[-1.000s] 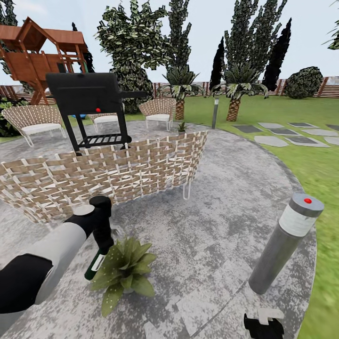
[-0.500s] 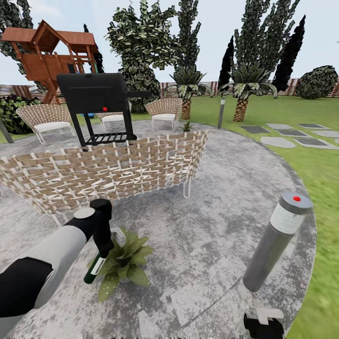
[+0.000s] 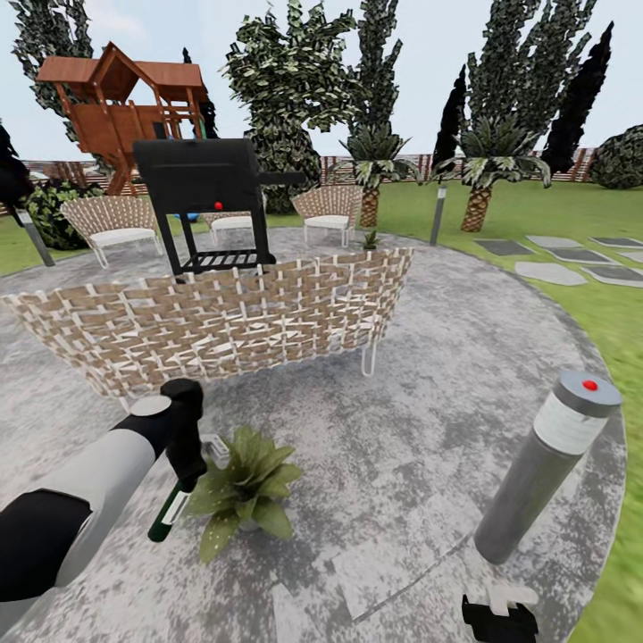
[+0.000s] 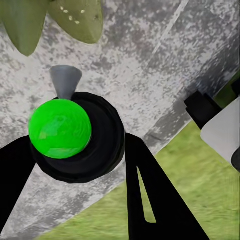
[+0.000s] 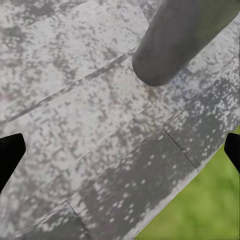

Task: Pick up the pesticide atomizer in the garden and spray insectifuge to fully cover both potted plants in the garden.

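Head view: my left gripper (image 3: pixel 183 469) is clamped on the pesticide atomizer (image 3: pixel 166 515), which hangs tilted just beside the near potted plant (image 3: pixel 243 496) on the grey stone patio (image 3: pixel 429 429); my right gripper (image 3: pixel 500 618) sits low near the bollard light (image 3: pixel 545 466), its fingertips spread wide at the edges of the right wrist view, holding nothing. Left wrist view puts the grey nozzle (image 4: pixel 65 81) pointing toward speckled leaves, so I judge the spraying step on this first plant is in hand. Next: aim the nozzle across the whole rosette, then go to the second potted plant (image 3: pixel 370 239), small and far past the woven bench (image 3: pixel 223 317).
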